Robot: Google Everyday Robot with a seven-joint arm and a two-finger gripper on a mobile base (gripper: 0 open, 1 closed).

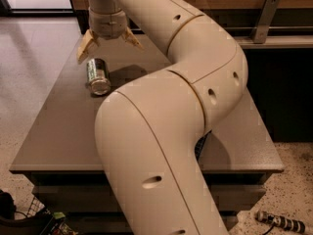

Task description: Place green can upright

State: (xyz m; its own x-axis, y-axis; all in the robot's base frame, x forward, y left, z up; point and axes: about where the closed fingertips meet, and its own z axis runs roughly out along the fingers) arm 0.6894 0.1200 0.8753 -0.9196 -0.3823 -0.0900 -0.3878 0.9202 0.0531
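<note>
**A:** Entry. We log the green can [98, 75] on its side on the table [63, 131], in the far-left part of the top. One shiny end faces us. It is not yet upright.

**B:** Agreed. Long axis?

**A:** We read it as running nearly 12 to 6 o'clock in the camera view, with the near silver end at the 6 o'clock side. The body rests flat on the surface.

**B:** And the gripper [110, 48]?

**A:** It hangs above the far edge of the table, pointing down, with its two fingers [85, 46] spread wide apart and nothing between them. From it, the can lies at about 7 o'clock, near and lower, just beside the left-hand finger as we see it. They are not touching.

**B:** The line between the fingers?

**A:** Roughly 9 to 3 o'clock, so it crosses the can's axis almost squarely. We judge that favourable: the jaws could close across the round body instead of along its length.

**B:** What the next move turns on, then?

**A:** In our view, a small shift toward 7 o'clock and a descent, so that the can sits between the fingers rather than under one of them. With only one arm [195, 67], there is no choice of side. Risk we note: a cylinder lying down may roll toward 9 or 3 o'clock if one finger meets it first.
</note>
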